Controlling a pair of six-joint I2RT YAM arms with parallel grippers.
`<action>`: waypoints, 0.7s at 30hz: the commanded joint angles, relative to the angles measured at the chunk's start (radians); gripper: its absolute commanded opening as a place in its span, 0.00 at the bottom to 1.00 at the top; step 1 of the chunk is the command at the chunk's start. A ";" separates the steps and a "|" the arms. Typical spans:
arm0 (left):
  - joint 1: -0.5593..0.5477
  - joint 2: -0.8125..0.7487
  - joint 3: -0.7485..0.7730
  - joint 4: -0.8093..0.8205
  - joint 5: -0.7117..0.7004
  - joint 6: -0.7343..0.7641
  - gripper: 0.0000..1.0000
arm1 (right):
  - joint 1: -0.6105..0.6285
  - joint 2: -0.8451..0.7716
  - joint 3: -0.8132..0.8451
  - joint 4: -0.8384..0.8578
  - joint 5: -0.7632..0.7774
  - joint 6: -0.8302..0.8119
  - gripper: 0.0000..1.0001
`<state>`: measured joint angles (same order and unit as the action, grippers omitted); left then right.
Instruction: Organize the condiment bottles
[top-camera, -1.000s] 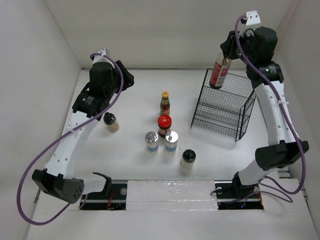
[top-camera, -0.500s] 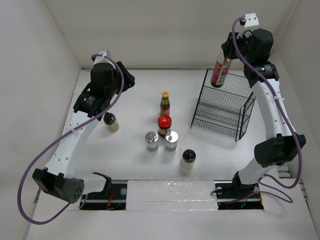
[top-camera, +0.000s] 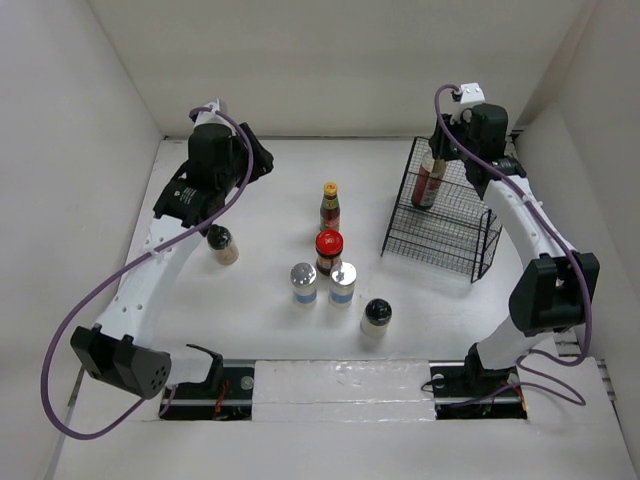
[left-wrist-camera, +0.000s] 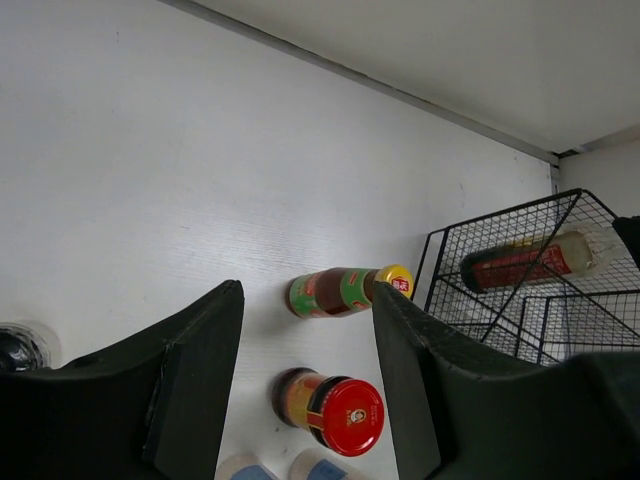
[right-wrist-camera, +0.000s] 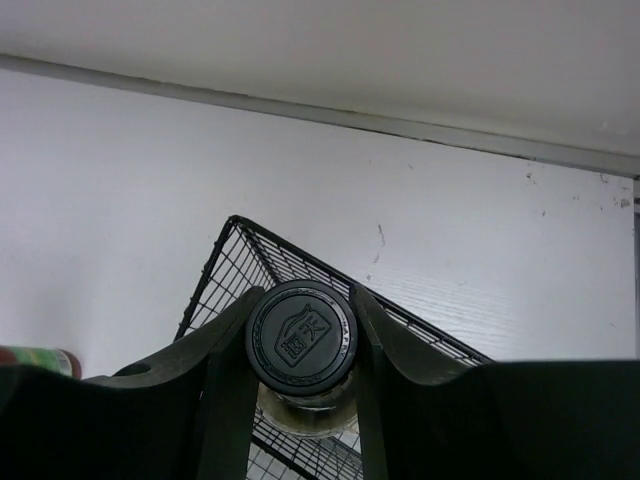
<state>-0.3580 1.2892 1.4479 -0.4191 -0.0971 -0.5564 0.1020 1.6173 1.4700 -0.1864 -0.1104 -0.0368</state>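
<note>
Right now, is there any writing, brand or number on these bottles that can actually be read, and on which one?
No text reads clearly.
Black-capped sauce bottle: raised emblem with characters on the cap, not legible.
Yellow-capped bottle: green and red label, print blurred.
Red-lidded jar: small mark on the lid, too small to read.
Blue-labelled shakers: labels too small to read.

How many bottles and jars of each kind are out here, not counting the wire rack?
Tall dark sauce bottles: 2, the black-capped bottle and the yellow-capped bottle
Red-lidded jar: 1
Silver-capped shakers: 2
Black-capped pale jars: 2
Total: 7
</note>
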 joint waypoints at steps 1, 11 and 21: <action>0.001 -0.005 0.000 0.043 0.023 -0.004 0.49 | 0.010 -0.056 0.001 0.162 0.011 0.005 0.00; 0.001 -0.005 -0.009 0.052 0.023 -0.004 0.49 | 0.010 -0.122 -0.002 0.075 0.038 0.020 0.88; 0.001 -0.014 -0.018 0.052 0.023 -0.004 0.26 | 0.237 -0.214 0.064 -0.059 0.066 -0.092 0.02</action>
<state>-0.3580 1.2930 1.4456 -0.3996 -0.0788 -0.5636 0.2615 1.4376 1.5124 -0.2283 -0.0147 -0.0879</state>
